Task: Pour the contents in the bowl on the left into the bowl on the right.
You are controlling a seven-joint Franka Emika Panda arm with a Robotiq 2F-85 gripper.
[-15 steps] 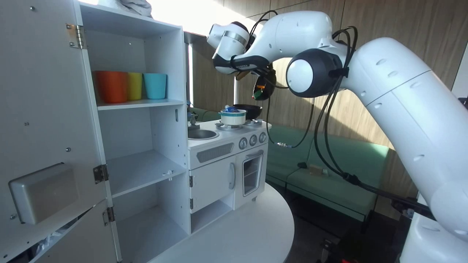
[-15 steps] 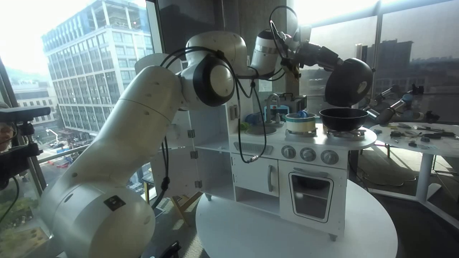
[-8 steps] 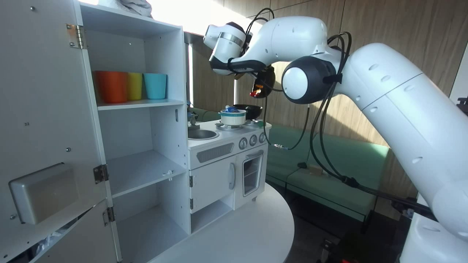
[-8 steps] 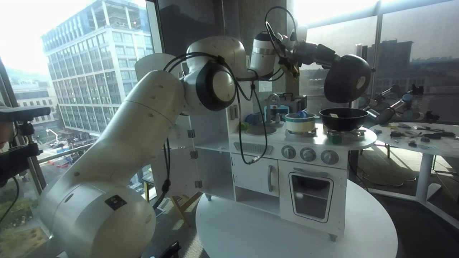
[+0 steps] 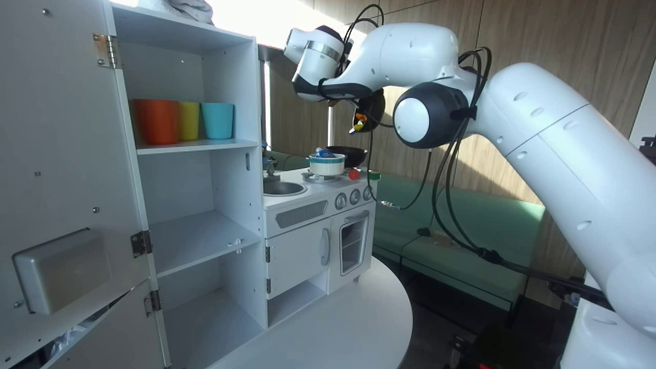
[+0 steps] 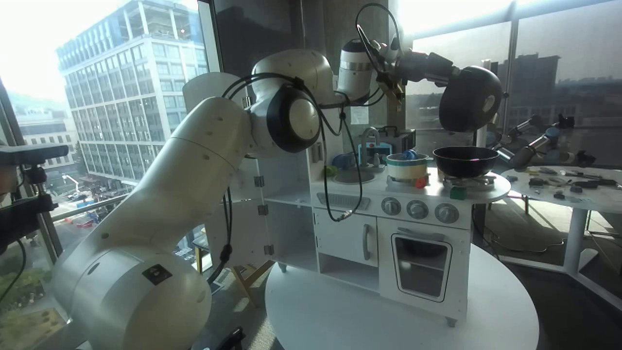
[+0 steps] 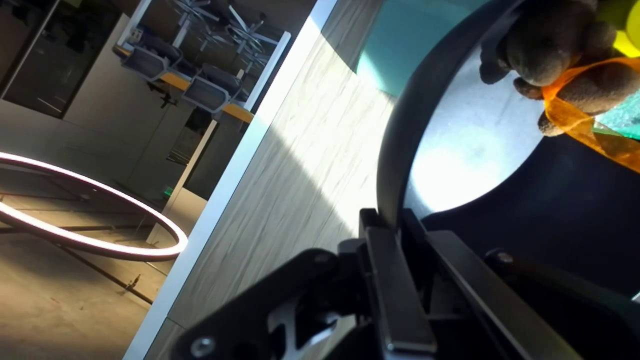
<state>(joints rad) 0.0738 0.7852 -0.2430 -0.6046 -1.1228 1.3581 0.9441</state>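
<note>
My gripper (image 7: pixel 395 222) is shut on the rim of a black bowl (image 6: pixel 470 99), which is tipped steeply on its side above a black pan (image 6: pixel 464 164) on the stove. The bowl also shows in an exterior view (image 5: pixel 376 108). In the wrist view, brown lumps (image 7: pixel 595 92), an orange strip (image 7: pixel 572 120) and yellow pieces (image 7: pixel 631 30) are inside it. A yellow piece (image 5: pixel 358 125) is at its lower lip. A green piece (image 6: pixel 457 193) and a red piece (image 6: pixel 420 183) are on the stove top outside the pan. A small pink bit (image 6: pixel 475 159) shows in the pan.
A white pot (image 6: pixel 407 169) with a blue item stands beside the pan. A sink (image 5: pixel 284 188) lies beyond the pot. A tall open shelf (image 5: pixel 236 148) with orange, yellow and blue cups adjoins the toy kitchen. A cable (image 6: pixel 359 194) hangs from the arm.
The bowl has risen slightly and stays tipped. Pieces have dropped out: the green one and the red one now lie on the stove top, and a pink bit shows in the pan.
</note>
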